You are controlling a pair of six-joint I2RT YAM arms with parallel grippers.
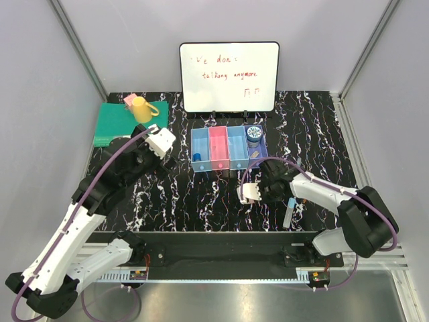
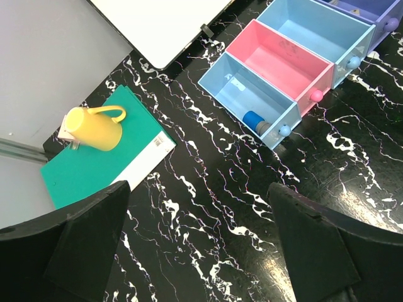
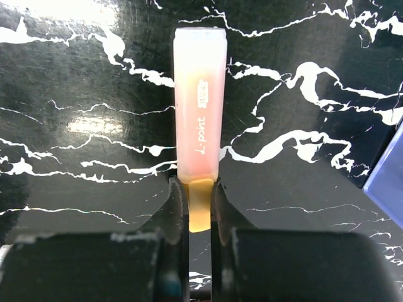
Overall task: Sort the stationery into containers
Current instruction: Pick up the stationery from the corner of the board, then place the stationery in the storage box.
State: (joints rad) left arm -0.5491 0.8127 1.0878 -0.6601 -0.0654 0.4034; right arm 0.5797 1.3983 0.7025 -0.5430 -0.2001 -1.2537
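The containers (image 1: 228, 149) are four joined bins in blue, pink, blue and purple at mid table, below the whiteboard. The patterned roll (image 1: 253, 134) sits in the purple bin. A blue-capped item (image 2: 255, 121) lies in the leftmost blue bin (image 2: 234, 82). My right gripper (image 3: 200, 201) is shut on the yellow end of an orange-pink marker (image 3: 199, 113), which points away from it just above the table, in front of the bins (image 1: 249, 193). My left gripper (image 2: 201, 251) is open and empty, above the table left of the bins (image 1: 161, 141). A blue-capped marker (image 1: 288, 211) lies near the front edge.
A yellow mug (image 1: 141, 109) lies on a green book (image 1: 114, 124) at the back left, with a small pink thing (image 1: 129, 99) behind it. A whiteboard (image 1: 228, 76) stands behind the bins. A corner of the purple bin (image 3: 387, 176) shows at the right of the right wrist view.
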